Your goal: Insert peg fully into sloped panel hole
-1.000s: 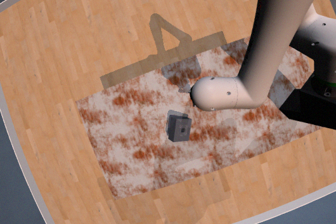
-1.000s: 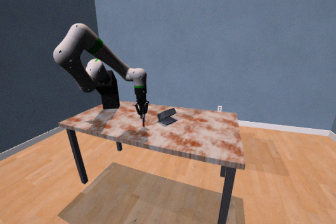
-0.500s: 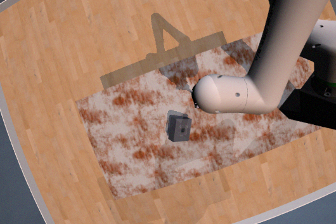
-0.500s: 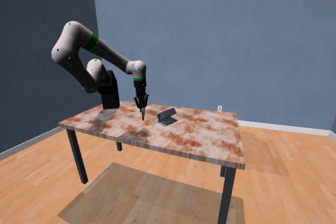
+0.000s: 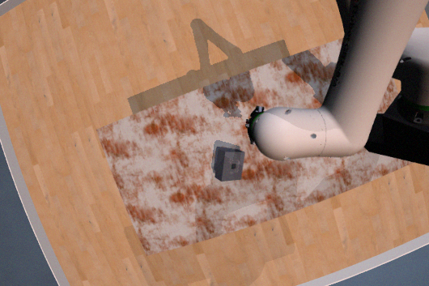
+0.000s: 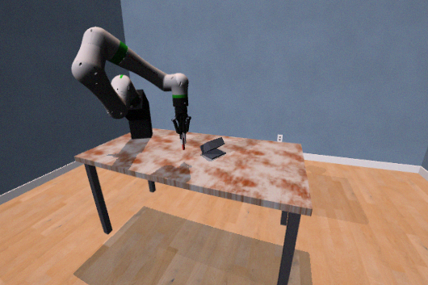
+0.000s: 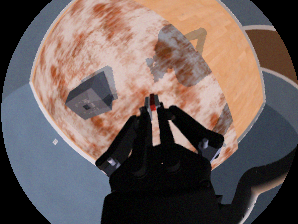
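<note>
Two black fingers of the gripper (image 6: 182, 130) clamp the thin red peg (image 6: 183, 144), held upright above the rust-mottled white table (image 6: 258, 173). Grey sloped panel (image 6: 212, 148) with its square hole (image 5: 233, 166) stands nearby, apart.

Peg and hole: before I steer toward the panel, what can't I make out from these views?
- Peg: top view, hidden beneath the arm's wrist; only its red lower end shows in the exterior view.
- Claw: wrist view, closed on the peg, whose length is mostly covered by the fingers.
- Hole: top view, a tiny dark square; depth unreadable.
- Sloped panel: exterior view, too small to show the hole.
</note>
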`<state>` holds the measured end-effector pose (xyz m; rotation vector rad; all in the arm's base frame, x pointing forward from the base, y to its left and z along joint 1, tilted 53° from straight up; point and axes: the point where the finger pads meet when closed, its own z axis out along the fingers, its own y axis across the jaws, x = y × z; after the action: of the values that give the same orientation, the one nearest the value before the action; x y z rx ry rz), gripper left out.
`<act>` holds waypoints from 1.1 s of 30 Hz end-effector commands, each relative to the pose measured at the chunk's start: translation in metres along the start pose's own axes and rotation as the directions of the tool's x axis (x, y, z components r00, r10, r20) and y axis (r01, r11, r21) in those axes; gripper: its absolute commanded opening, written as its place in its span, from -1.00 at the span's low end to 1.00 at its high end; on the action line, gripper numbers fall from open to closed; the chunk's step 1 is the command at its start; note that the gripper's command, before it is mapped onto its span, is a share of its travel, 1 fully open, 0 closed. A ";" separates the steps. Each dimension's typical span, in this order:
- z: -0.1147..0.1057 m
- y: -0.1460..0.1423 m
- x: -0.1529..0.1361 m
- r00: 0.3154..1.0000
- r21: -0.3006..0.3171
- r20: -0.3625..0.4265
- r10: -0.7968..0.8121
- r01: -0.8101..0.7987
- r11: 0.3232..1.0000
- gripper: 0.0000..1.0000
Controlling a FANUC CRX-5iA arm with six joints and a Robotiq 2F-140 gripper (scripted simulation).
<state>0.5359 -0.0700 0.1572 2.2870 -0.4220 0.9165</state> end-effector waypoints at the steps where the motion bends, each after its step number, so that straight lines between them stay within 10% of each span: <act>1: -0.001 -0.007 -0.001 1.000 -0.015 -0.018 -0.002 0.002 1.000 -1.00; 33: -0.018 -0.074 -0.013 0.978 -0.081 -0.209 -0.027 0.010 0.997 -1.00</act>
<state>0.5536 -0.0077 0.1280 2.1057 -0.3462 1.0803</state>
